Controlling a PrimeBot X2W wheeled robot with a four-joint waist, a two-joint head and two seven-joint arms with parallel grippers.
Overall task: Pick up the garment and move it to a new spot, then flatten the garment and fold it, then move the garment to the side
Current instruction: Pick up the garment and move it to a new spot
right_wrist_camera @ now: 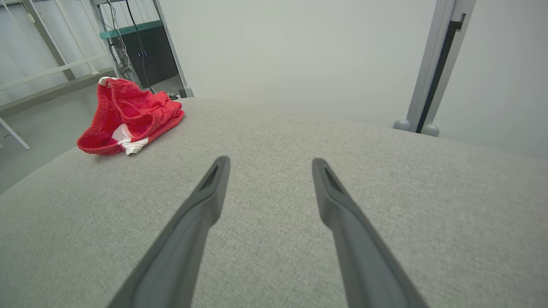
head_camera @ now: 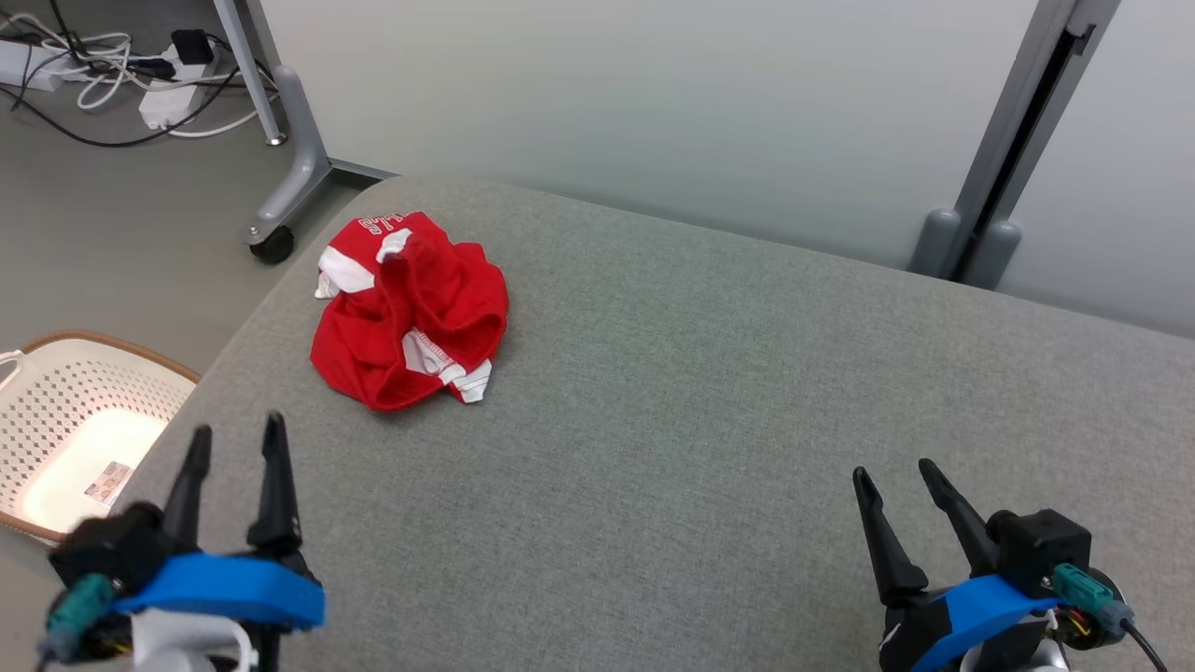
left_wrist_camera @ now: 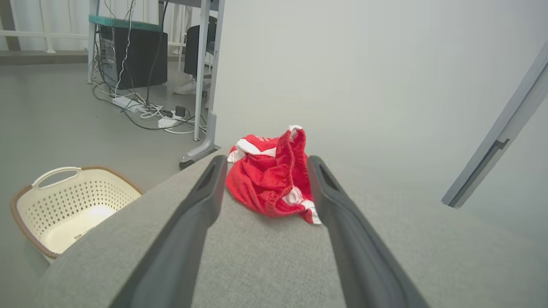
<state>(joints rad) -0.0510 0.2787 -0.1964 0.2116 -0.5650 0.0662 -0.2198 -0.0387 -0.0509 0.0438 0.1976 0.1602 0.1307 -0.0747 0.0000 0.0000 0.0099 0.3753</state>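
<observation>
- Head view: the red and white garment (head_camera: 411, 313) is lying crumpled in a heap in the upper left of the frame, on the grey fabric-covered table (head_camera: 700, 373), near its rounded left edge.
- The left tool (head_camera: 237, 425) is showing at the lower left with its two dark fingers standing apart and nothing between them. It is sitting below the garment in the frame and well apart from it.
- The right tool (head_camera: 892, 468) is showing at the lower right, likewise spread and empty, far across the table from the heap.
- A cream perforated basket (head_camera: 93, 392) is standing on the floor at the left edge of the frame, beside the table.
- Left wrist view: the left tool (left_wrist_camera: 266, 159) is pointing straight at the garment (left_wrist_camera: 265, 184), which is appearing in the middle of the frame between the two parted fingers. A strip of bare table is separating the cloth from the fingertips, so no contact is being made.
- Right wrist view: the right tool (right_wrist_camera: 270, 160) is gaping over bare table at the centre of the frame, and the garment (right_wrist_camera: 128, 115) is sitting off in the upper left, well clear of it.
- Progress, as I am judging it: the task is sitting at its very start. The garment is bunched and ungrasped, so the pick-up looks not yet begun.
- What is remaining appears to be everything: lifting it to a new spot, flattening it, folding it, then moving it aside. The left tool is looking the better placed of the two for the first reach.
</observation>
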